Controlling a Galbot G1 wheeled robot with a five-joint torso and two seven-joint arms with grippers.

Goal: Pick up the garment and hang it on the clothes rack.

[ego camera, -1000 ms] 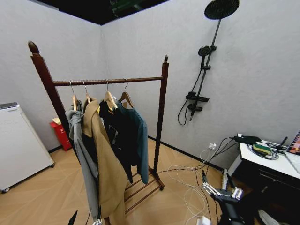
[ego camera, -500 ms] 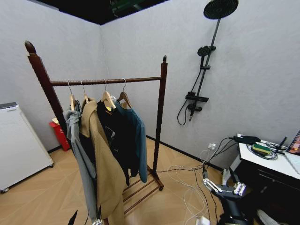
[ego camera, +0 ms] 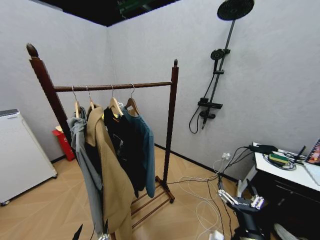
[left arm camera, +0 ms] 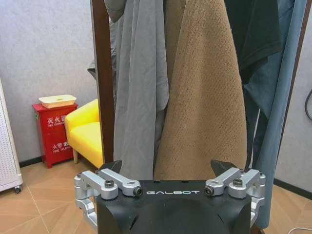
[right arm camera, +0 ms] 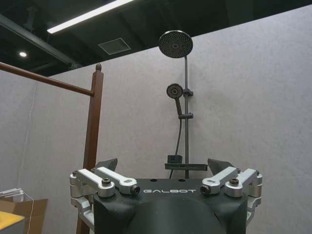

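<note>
The left gripper point(left arm camera: 168, 168) is cut off by the lower edge of the head view, where just a dark tip is visible beside the foot of the clothes rack point(ego camera: 170, 120); in the left wrist view its two fingers stand wide apart with nothing between them, pointed at the hanging clothes. The right gripper point(ego camera: 239, 199) sits low at the right of the head view, above loose white cables point(ego camera: 200, 192) on the floor, well apart from the rack; in the right wrist view its fingers are likewise spread and empty, facing the wall-mounted shower stand point(right arm camera: 179, 105). The garment point(ego camera: 146, 150) hangs on the rack's horizontal bar as the last item toward the right upright, on a brown wooden hanger point(ego camera: 133, 104). It is dark teal-blue, plain and soft, and one long sleeve falls straight down. Much of its front is hidden behind the black jacket point(ego camera: 124, 145) next to it, so its full outline cannot be made out. A long tan coat point(ego camera: 112, 185) and a grey garment point(ego camera: 85, 160) hang further left on the same bar. The rack is dark reddish-brown wood with knob finials; its slatted base is partly covered by the hanging clothes. In the left wrist view the teal fabric shows as a narrow strip at the edge, beside the tan coat.
</note>
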